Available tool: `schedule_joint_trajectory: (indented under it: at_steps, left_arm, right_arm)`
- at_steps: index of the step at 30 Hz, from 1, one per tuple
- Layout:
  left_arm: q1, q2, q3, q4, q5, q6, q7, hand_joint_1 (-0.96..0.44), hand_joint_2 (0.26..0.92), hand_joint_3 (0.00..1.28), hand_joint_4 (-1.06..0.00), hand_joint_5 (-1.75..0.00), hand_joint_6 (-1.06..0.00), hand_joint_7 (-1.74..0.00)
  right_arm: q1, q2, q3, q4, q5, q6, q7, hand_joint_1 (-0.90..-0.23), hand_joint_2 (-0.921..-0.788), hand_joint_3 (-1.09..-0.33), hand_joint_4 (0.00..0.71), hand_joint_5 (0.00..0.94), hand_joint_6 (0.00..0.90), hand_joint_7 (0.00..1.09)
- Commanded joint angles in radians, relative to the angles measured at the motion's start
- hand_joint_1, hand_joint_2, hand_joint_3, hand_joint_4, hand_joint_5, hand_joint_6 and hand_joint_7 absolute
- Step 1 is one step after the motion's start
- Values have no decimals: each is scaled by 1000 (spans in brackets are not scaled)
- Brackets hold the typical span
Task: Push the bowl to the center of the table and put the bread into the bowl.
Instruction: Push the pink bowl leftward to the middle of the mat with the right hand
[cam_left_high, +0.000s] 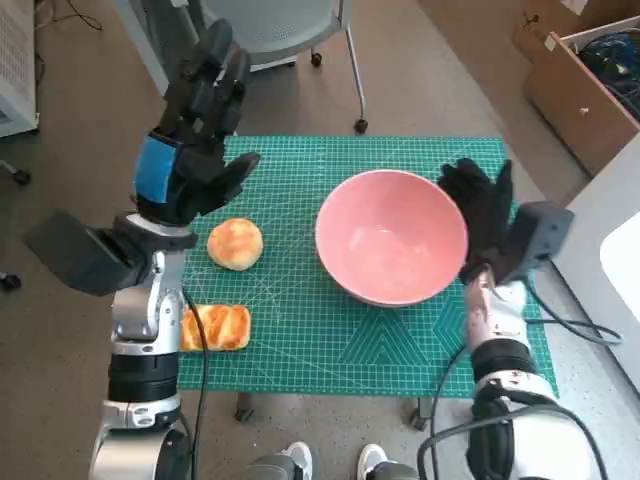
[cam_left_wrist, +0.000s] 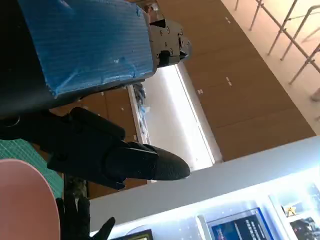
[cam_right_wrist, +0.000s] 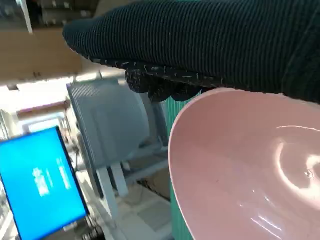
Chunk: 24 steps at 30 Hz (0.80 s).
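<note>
We see the wide, smooth pink bowl (cam_left_high: 392, 250) standing upright on the green gridded cutting mat (cam_left_high: 300, 340) that covers the table, somewhat toward the robot's right of the middle, with the gloved right hand (cam_left_high: 482, 215) laid flat against its outer rim and grasping nothing. The round golden bread roll (cam_left_high: 235, 244) lies on the mat well apart from the bowl, toward the left edge, and a flatter toasted piece of bread (cam_left_high: 215, 327) lies nearer the robot. Our blue-taped left hand (cam_left_high: 190, 150) hovers above the roll, fingers spread and empty.
</note>
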Motion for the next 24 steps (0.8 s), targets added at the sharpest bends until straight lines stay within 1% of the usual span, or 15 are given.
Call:
schedule_joint_trajectory:
  at_steps: [1, 8, 12, 14, 18, 20, 23, 24]
  left_arm:
    - [14, 15, -5, -23, 18, 4, 10, -571, 921, 242, 1, 1, 1, -236]
    - [27, 15, -7, -42, 17, 12, 18, -587, 921, 251, 1, 1, 1, -225]
    - [37, 13, -7, -56, 13, 16, 21, -587, 921, 252, 1, 1, 1, -221]
    - [43, 12, -6, -66, 12, 19, 24, -585, 921, 252, 1, 1, 1, -221]
    - [61, 17, 0, -87, 8, 24, 26, -581, 921, 252, 1, 1, 1, -220]
    - [69, 20, 3, -99, 8, 26, 27, -580, 921, 251, 1, 1, 1, -221]
    - [81, 33, 12, -110, 11, 25, 28, -584, 921, 248, 1, 1, 1, -224]
    - [83, 41, 18, -107, 16, 20, 29, -586, 921, 247, 1, 1, 1, -225]
  right_arm:
    - [-12, 35, 4, 7, 3, 27, 10, -585, -921, -909, 170, 13, 211, 101]
    - [-38, 74, -1, 4, 15, 45, 10, -571, -921, -910, 175, 12, 207, 103]
    - [-47, 82, 3, 1, 12, 47, 17, -569, -921, -912, 176, 11, 204, 104]
    - [-49, 78, 8, -1, 5, 43, 22, -570, -921, -914, 174, 9, 203, 105]
    - [-54, 43, 13, -6, -4, 28, 30, -576, -921, -913, 176, 9, 205, 109]
    - [-58, 27, 18, -13, -10, 9, 27, -578, -921, -909, 179, 10, 208, 112]
    - [-65, -4, 41, -34, -34, -57, 28, -581, -921, -903, 183, 10, 212, 115]
    - [-68, -20, 50, -47, -42, -97, 35, -585, -921, -899, 184, 10, 214, 116]
